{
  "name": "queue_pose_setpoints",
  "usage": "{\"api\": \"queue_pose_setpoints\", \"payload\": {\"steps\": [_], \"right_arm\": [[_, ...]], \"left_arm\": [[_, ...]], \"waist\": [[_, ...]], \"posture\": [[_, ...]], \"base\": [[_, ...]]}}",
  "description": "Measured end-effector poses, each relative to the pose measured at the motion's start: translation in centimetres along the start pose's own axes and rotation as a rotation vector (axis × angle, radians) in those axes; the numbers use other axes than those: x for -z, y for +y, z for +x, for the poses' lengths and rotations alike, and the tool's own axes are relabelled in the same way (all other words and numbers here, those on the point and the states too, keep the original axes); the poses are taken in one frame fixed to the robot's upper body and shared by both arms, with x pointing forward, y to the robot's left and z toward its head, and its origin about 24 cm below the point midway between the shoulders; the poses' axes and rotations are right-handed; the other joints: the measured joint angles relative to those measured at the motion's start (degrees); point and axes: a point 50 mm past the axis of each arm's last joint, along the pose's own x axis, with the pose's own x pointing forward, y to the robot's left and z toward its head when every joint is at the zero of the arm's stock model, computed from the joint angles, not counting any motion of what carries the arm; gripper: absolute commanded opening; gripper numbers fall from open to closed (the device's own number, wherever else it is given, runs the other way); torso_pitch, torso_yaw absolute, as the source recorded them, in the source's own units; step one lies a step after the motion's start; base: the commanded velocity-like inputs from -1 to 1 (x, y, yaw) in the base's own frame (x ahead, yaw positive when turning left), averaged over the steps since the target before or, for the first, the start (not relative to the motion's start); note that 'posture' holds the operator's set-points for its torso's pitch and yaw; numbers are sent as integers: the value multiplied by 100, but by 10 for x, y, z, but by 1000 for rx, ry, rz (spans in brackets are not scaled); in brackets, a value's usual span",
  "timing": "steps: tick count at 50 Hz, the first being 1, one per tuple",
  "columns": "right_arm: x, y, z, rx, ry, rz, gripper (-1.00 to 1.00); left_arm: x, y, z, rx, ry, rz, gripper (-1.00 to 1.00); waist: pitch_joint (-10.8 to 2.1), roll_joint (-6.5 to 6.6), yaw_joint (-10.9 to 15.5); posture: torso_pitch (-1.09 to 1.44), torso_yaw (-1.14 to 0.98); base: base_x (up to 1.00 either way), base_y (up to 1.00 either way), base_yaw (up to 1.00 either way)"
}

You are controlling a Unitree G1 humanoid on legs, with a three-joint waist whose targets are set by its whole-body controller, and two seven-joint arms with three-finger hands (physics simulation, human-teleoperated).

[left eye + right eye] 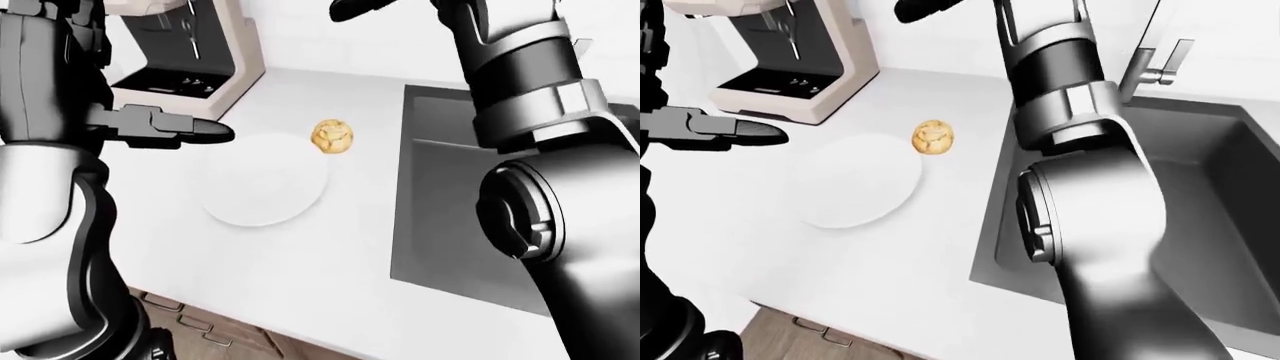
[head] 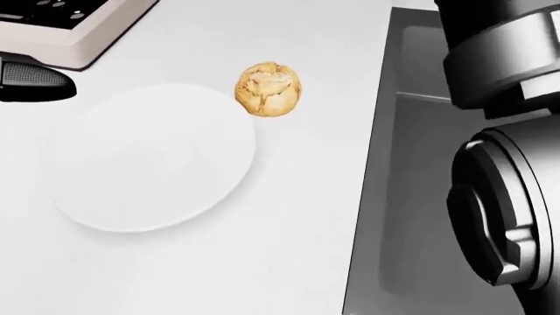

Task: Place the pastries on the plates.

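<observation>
A round golden pastry [image 2: 268, 89] lies on the white counter, just off the upper right rim of an empty white plate [image 2: 149, 157]. My left hand [image 1: 215, 133] hovers by the plate's left edge with its fingers stretched flat and open, holding nothing. My right arm rises tall past the sink's left edge. Its hand [image 1: 915, 9] is high at the top of the view, above and beyond the pastry, with fingers spread open and empty. In the head view the right forearm fills the right side.
A beige coffee machine [image 1: 790, 67] stands at the upper left of the counter. A grey sink [image 1: 1180, 195] with a faucet [image 1: 1160, 60] takes the right side. The counter's near edge, with drawers [image 1: 200, 330] below it, runs along the bottom.
</observation>
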Motion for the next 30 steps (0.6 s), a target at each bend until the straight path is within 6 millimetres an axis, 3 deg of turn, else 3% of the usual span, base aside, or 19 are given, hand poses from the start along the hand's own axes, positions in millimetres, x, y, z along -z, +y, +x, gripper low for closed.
{"api": "queue_pose_setpoints", "payload": {"steps": [14, 22, 30], "right_arm": [[56, 27, 7, -130, 131, -104, 100], [75, 33, 6, -169, 164, -145, 100], [81, 34, 4, -216, 181, -230, 100]], "left_arm": [[-1, 5, -2, -20, 6, -12, 100], [-8, 12, -5, -28, 1, -33, 100], [-11, 16, -7, -34, 6, -42, 100]], "waist": [[22, 12, -16], [5, 26, -22], [-6, 48, 34]], "posture": [[0, 0], [0, 0], [0, 4]], "base": [[0, 0, 0], [0, 0, 0], [0, 0, 0]]}}
